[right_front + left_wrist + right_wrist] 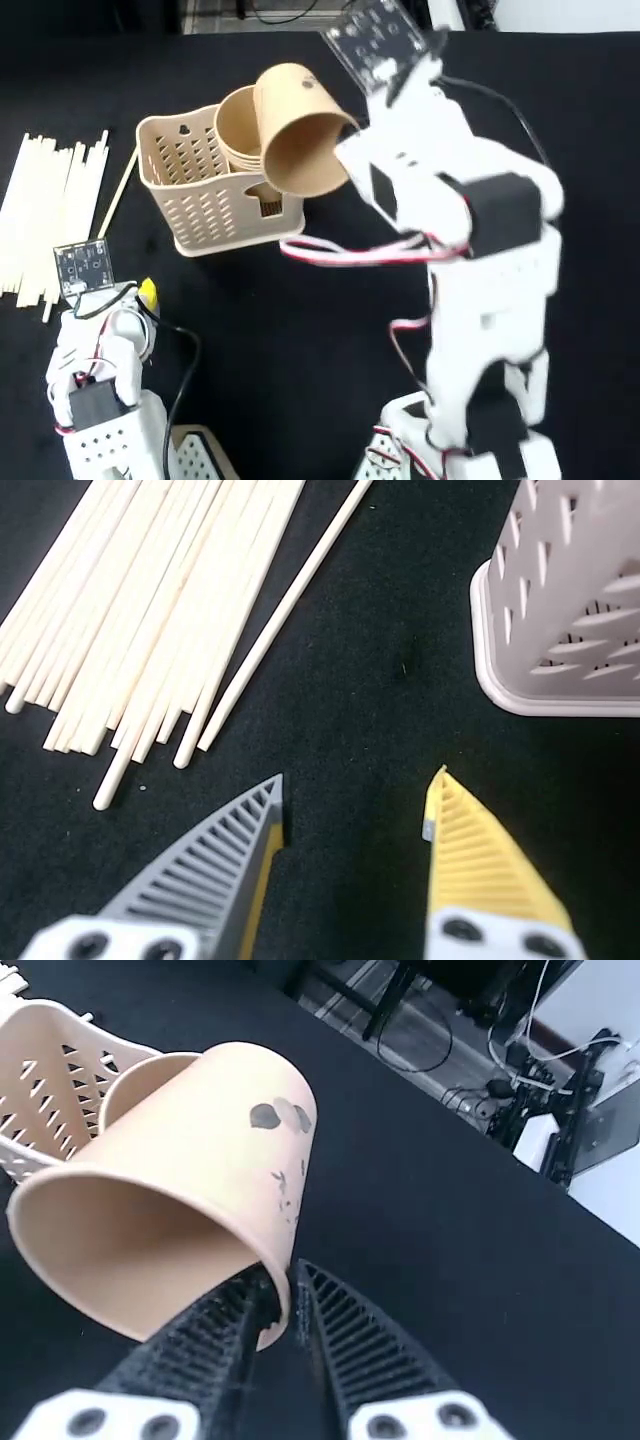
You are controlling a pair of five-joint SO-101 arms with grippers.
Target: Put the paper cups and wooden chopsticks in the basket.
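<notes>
Presently:
- Right gripper [288,1278]: raised beside the basket [205,215], jaws pinching the paper cup [180,1210] by its rim.
- Paper cup: over the basket's edge, tipped over, mouth toward the gripper.
- Left gripper [355,785]: low over the table [300,350], jaws spread.
- Chopsticks [150,610]: flat, roughly parallel, near the basket.

Paper cup [170,1230] rim in right tool [283,1300]

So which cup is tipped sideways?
The cup pinched at its rim by the right tool; the other cups stand stacked in the basket.
</notes>
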